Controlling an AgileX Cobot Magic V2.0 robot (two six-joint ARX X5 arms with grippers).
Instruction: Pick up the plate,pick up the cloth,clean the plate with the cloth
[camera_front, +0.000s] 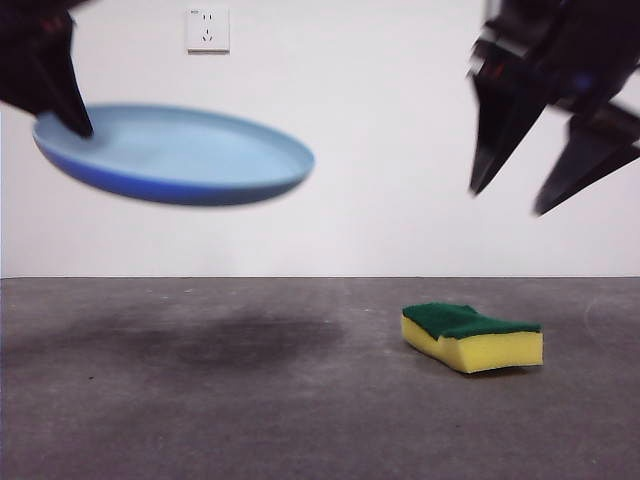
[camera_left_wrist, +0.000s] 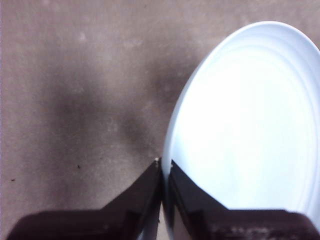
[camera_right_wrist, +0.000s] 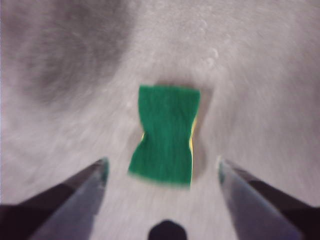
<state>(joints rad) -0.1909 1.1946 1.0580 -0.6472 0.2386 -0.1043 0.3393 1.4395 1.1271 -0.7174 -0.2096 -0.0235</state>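
Pinching the plate (camera_front: 175, 155) rim aloft, left hand (camera_left_wrist: 164, 167), right hand (camera_right_wrist: 162, 172) spread above cloth (camera_right_wrist: 166, 134) on table (camera_front: 200, 420)

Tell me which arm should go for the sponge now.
The right. Its claw hangs open directly above the sponge, which lies free on the table. The left claw is shut on the rim of the light-blue plate, holding it in the air, so it isn't free.

Light-blue plate (camera_front: 190, 150); yellow cloth (camera_front: 475, 337), dark green top.
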